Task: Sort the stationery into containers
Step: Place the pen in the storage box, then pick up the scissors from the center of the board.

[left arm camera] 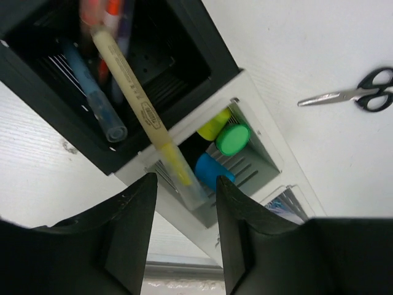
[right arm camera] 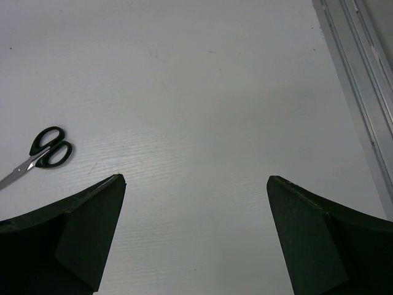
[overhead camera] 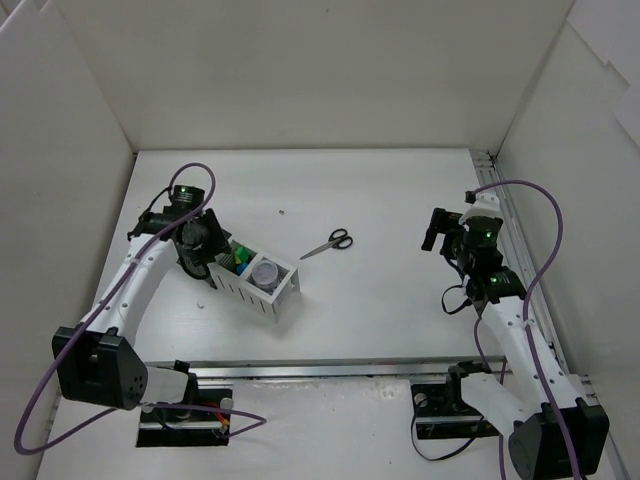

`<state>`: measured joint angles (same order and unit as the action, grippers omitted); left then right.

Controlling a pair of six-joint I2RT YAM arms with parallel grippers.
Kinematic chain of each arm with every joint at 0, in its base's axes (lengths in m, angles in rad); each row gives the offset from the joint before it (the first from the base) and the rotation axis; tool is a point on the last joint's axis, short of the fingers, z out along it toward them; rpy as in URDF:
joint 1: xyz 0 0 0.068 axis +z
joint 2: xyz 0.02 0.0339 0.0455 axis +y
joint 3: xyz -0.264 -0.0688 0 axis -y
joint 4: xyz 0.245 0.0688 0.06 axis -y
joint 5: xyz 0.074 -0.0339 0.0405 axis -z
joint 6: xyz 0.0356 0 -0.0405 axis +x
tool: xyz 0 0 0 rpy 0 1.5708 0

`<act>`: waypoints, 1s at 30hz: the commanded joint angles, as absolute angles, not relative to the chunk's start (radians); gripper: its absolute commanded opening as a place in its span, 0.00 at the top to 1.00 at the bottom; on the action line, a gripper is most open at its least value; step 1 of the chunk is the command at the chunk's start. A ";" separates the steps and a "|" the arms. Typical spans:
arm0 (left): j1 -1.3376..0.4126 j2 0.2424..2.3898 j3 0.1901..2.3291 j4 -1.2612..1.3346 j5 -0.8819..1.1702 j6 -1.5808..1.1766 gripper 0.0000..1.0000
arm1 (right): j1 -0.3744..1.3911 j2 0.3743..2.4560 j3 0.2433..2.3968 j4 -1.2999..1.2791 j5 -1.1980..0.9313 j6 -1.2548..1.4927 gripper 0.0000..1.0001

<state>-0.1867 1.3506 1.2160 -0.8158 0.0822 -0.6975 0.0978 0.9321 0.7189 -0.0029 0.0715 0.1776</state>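
Note:
The organiser row (overhead camera: 280,297) lies left of centre, with a black box (left arm camera: 202,67) holding thin pens (left arm camera: 98,101) and a white box (left arm camera: 261,147) holding yellow, green (left arm camera: 233,138) and blue highlighters. A long yellow pen (left arm camera: 138,101) sticks up out of the black box, over the white box. A clear round jar (overhead camera: 265,270) sits in a further white box. My left gripper (overhead camera: 196,250) is closing above the boxes; in its wrist view (left arm camera: 186,184) the pen's free end lies loose between the fingertips. Black-handled scissors (overhead camera: 330,243) lie on the table, also in the right wrist view (right arm camera: 46,149). My right gripper (overhead camera: 438,232) is open and empty (right arm camera: 195,178). No blue roll shows.
White walls close in the table on three sides. A metal rail (overhead camera: 515,250) runs along the right edge, close to the right arm, and another rail (overhead camera: 330,370) along the near edge. A tiny speck (overhead camera: 283,211) lies behind the scissors.

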 commanded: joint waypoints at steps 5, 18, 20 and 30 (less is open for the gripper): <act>-0.124 1.285 1.215 -0.658 0.120 -0.723 0.65 | 0.094 0.916 0.736 0.074 0.110 0.167 0.02; -0.104 1.241 1.253 -0.721 0.069 -0.695 0.76 | 0.095 0.940 0.753 0.087 0.039 0.143 0.02; -0.129 1.177 1.261 -0.718 0.036 -0.655 0.54 | 0.127 0.974 0.770 0.097 0.008 0.132 0.02; -0.196 0.848 1.048 -0.530 0.132 -0.528 0.01 | 0.345 1.400 1.075 0.028 0.084 0.234 0.02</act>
